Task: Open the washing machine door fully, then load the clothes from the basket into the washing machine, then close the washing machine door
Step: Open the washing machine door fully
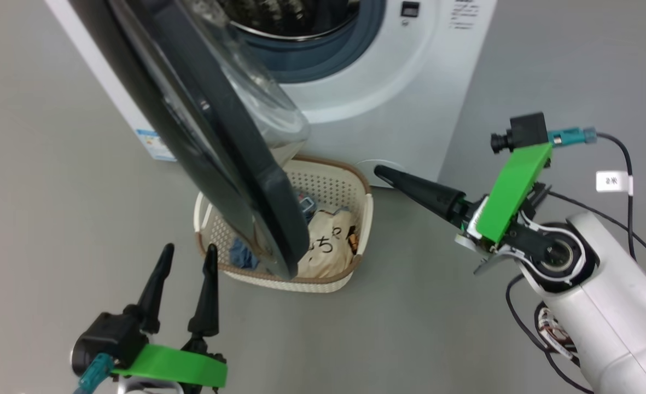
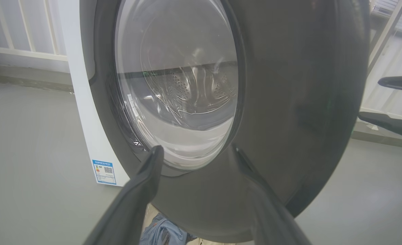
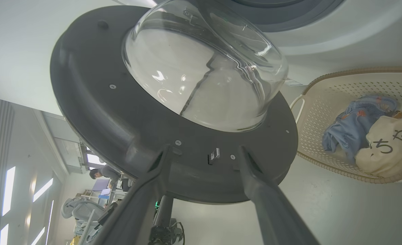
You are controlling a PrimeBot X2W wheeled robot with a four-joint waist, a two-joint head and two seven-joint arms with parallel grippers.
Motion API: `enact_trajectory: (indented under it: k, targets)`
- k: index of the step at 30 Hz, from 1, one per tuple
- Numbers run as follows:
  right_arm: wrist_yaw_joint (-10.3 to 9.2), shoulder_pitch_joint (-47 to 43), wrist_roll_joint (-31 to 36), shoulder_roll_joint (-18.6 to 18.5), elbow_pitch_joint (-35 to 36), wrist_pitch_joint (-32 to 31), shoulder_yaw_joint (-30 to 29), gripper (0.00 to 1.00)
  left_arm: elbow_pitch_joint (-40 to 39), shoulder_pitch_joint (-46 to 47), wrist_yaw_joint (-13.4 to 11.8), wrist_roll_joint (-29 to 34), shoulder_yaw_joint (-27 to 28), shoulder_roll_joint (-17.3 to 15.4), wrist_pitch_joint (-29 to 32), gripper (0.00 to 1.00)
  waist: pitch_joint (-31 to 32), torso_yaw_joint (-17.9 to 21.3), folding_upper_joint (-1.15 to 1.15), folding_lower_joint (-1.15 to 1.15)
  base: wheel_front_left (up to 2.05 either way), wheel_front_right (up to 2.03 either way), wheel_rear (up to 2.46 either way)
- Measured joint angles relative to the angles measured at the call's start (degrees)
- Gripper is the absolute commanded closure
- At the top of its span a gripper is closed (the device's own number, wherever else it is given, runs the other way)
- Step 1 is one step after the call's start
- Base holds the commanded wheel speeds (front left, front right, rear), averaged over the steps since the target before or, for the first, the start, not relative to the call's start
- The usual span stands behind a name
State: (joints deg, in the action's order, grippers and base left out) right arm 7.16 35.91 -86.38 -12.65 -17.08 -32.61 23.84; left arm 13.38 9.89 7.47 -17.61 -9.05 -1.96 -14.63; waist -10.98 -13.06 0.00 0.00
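Head view: washing machine door (image 1: 235, 148) stood roughly half open, its free edge hanging over the basket (image 1: 328, 183) on the floor in front of the washing machine (image 1: 410, 87). The clothes (image 1: 328, 246) lay in the basket, partly hidden under the door.

Right hand (image 1: 382, 172) was open and empty, just right of the basket and apart from the door. Right wrist view had its fingers (image 3: 255, 177) spread either side of the latch on the door's inner face.

Left hand (image 1: 189, 250) was open too, empty, on the door's outer side near the lower rim.

Step judged: finishing the swing.
- Best pressed from the inner side, on the black rim near the latch and not on the glass bulge, following the hinge arc slowly.
- Left hand likely sat in the door's path and should clear first.
- Clothes wait until the door no longer covers the basket.
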Motion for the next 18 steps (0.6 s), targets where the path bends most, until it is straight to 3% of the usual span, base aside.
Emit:
enact_trajectory:
  k: [18]
  targets:
    - [0.0, -9.25, 1.25, -6.3, -0.6, 12.73, 2.31, 0.0, -0.51, -4.26, 0.04, 0.22, 4.95, -1.47, 0.0, 0.0, 4.0, 7.27, 0.0, 0.0, 0.0, 0.0, 0.0]
